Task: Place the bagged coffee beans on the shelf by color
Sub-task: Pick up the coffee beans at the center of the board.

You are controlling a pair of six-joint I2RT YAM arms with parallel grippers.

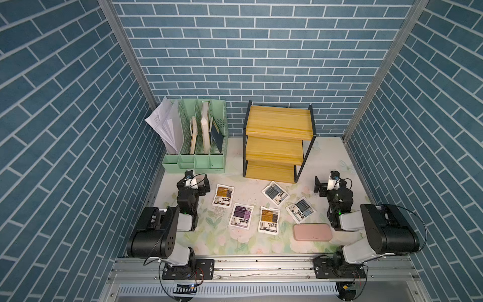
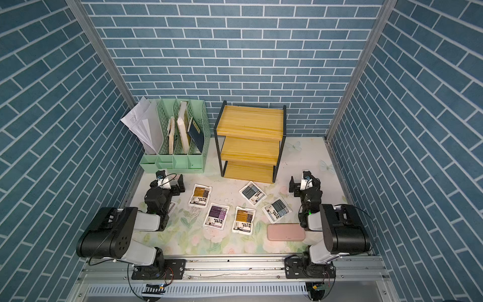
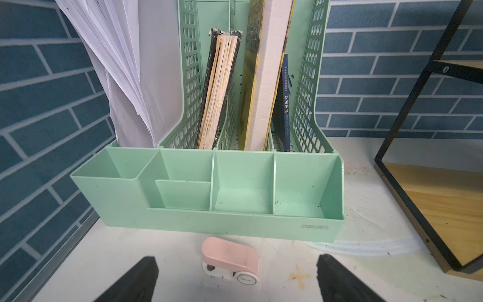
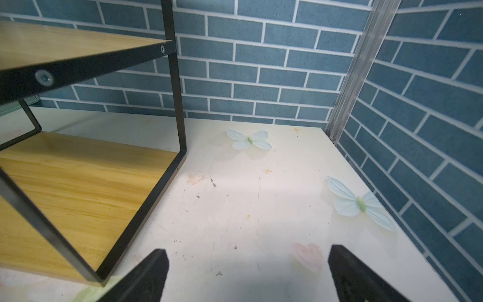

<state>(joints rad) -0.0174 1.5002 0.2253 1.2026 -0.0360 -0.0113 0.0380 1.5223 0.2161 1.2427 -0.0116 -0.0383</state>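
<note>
Several bagged coffee beans lie flat on the floral table in both top views: an orange-brown one (image 1: 223,195), a purple one (image 1: 241,215), another orange-brown one (image 1: 268,219) and two grey-blue ones (image 1: 275,193) (image 1: 300,209). Behind them the shelf (image 1: 279,120) stands with all three yellow boards bare; its side shows in the right wrist view (image 4: 86,183). My left gripper (image 1: 194,183) (image 3: 236,261) is open to the left of the bags, with nothing between its fingers. My right gripper (image 1: 331,185) (image 4: 248,252) is open over bare table, right of the shelf.
A mint-green file organizer (image 1: 194,162) (image 3: 235,222) with papers and books stands left of the shelf. A small pink-and-white tape dispenser (image 3: 230,257) lies just in front of it, ahead of my left gripper. A pink flat case (image 1: 312,232) lies at the front right. Brick walls enclose three sides.
</note>
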